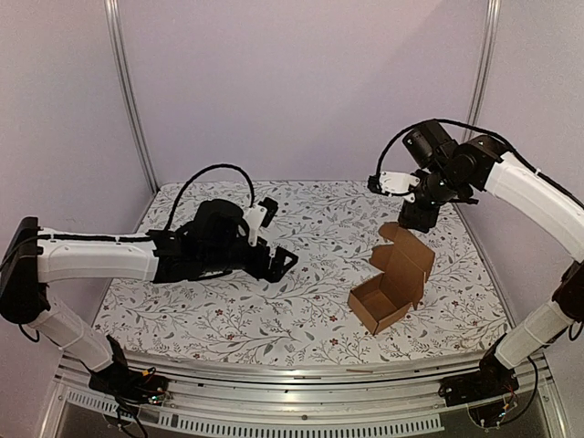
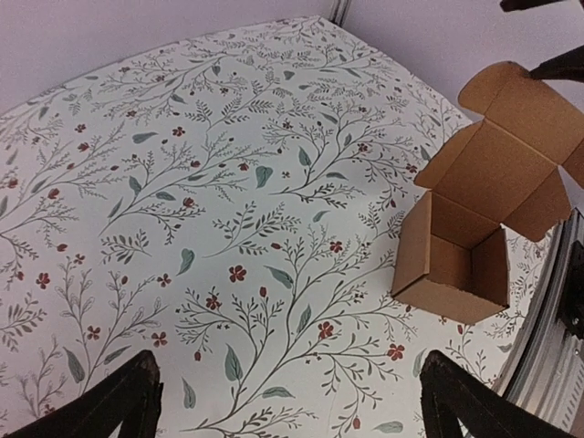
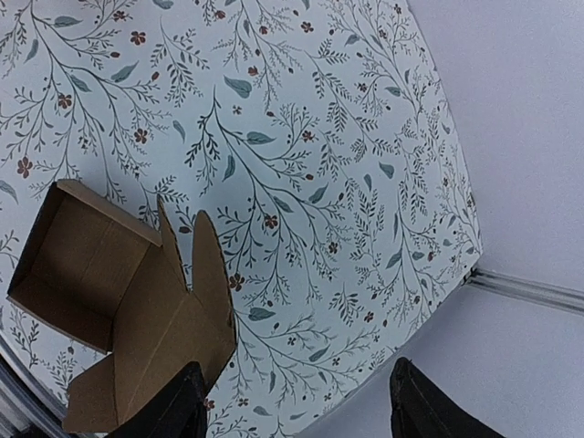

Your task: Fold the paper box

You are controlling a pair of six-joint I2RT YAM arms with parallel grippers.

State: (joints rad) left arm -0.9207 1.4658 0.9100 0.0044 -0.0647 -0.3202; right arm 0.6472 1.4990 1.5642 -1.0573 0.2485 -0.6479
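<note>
Sitting on the flower-patterned worktop [image 1: 228,310], toward its right side and nearer the front edge than the far one, the paper box [image 1: 388,294] rests on its base with its mouth facing up. Its four sides are formed into a small open carton. The lid [image 1: 412,265] stands up from the far right side, unfolded, with its side tabs and end flap splayed out. The inside of the carton shows bare brown board.

The left pincer [image 2: 287,406] hangs over the middle of the worktop, well to the left of the box and pointing toward it. Its two dark fingers [image 2: 100,411] are spread wide, only the patterned worktop shows between them, and it grips nothing.

The right pincer [image 3: 297,412] hangs above the far right part of the worktop, just beyond the raised lid, pointing down. It is parted too, with nothing held. In the right wrist view one of its fingers overlaps the outer edge of the lid. It may be brushing the flap, though I cannot tell whether they touch.
</note>
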